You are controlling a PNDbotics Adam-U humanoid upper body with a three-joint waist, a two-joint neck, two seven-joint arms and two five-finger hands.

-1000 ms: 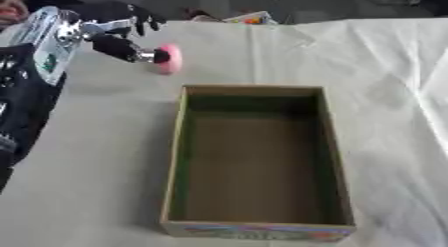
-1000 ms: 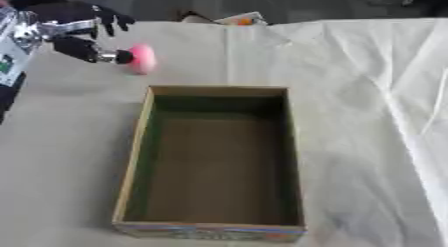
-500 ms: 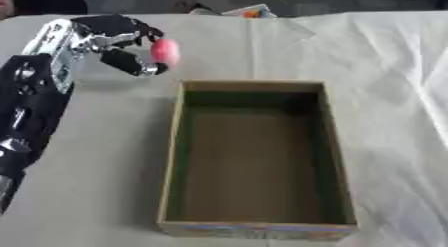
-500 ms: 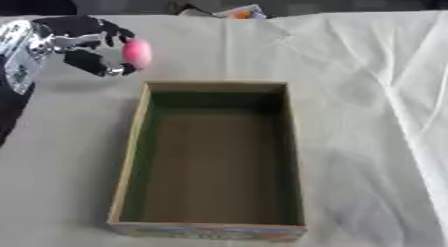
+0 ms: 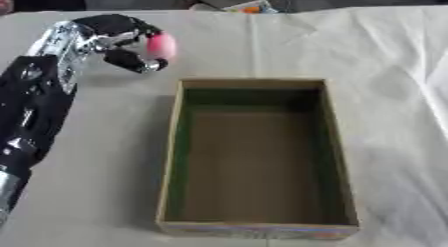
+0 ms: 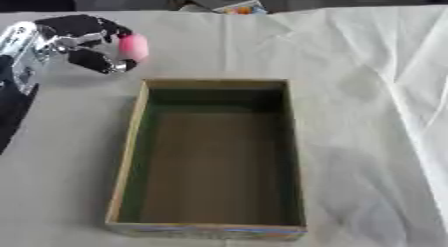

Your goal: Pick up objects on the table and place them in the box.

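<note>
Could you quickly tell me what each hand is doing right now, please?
Left hand: shut on the pink object, beyond the box's far left corner.
Right hand: not in view.

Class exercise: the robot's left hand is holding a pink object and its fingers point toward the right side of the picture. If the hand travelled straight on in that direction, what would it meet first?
Probably nothing. The left hand, curled round the pink object, points right across bare tablecloth, beyond the box's far rim. Depth is unclear, so a slightly nearer line could clip that rim.
</note>
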